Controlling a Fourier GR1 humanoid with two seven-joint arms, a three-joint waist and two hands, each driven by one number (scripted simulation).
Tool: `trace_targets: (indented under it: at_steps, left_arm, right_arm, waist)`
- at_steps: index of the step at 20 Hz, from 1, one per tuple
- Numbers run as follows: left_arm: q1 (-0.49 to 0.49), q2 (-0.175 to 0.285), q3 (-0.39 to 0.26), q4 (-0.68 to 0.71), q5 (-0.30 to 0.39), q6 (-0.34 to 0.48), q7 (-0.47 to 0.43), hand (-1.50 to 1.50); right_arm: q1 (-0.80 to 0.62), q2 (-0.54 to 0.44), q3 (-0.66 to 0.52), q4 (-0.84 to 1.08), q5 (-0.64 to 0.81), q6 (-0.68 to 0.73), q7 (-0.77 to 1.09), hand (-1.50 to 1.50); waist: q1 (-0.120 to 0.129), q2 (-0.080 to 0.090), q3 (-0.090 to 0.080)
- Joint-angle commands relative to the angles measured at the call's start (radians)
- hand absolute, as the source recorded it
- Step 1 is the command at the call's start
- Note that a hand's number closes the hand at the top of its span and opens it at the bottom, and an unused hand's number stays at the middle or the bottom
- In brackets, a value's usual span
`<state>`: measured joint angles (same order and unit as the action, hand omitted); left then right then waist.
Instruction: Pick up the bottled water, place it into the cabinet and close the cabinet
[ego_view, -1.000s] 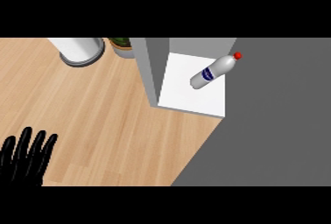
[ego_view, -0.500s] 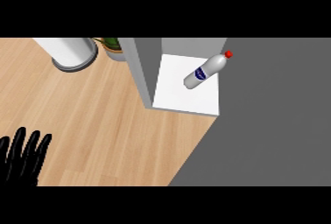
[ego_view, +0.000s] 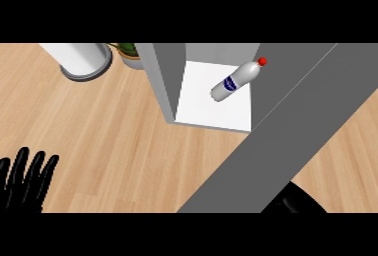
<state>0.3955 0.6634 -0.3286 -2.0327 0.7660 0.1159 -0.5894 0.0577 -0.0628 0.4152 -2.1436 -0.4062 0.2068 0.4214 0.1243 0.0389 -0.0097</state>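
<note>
On light wooden floor (ego_view: 96, 130): swing grey cabinet door (ego_view: 288, 120) evenly shut over greyish red-capped water bottle (ego_view: 235, 82) in white cabinet (ego_view: 210, 114); right hand (ego_view: 299, 204) mostly hidden, pose not possible to tell; left hand (ego_view: 26, 185) resting, fingers straight, empty.

The floor (ego_view: 111, 130) is pale, matt wood with fine grain. The cabinet (ego_view: 168, 75) and its door (ego_view: 288, 130) are smooth, flat grey panels, the shelf (ego_view: 207, 110) plain white. The bottled water (ego_view: 235, 83) looks like greyish plastic with a red cap (ego_view: 262, 61). The left hand (ego_view: 26, 182) is matt black.
</note>
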Motion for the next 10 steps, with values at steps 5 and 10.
trace_targets:
  at_steps: [5,10]
  left_arm:
    - [0.007,0.006,-0.005,0.022,0.012,-0.048,-0.002,-1.5]
    - [0.001,0.0,0.011,0.039,0.019,-0.055,-0.004,-1.5]
  right_arm:
    - [-0.404,0.062,-0.11,0.337,-0.005,-0.333,-0.016,1.5]
    - [-0.689,0.062,-0.186,0.605,-0.064,-0.413,-0.022,1.5]
  waist:
    - [0.027,-0.005,0.004]
    - [0.014,-0.009,0.007]
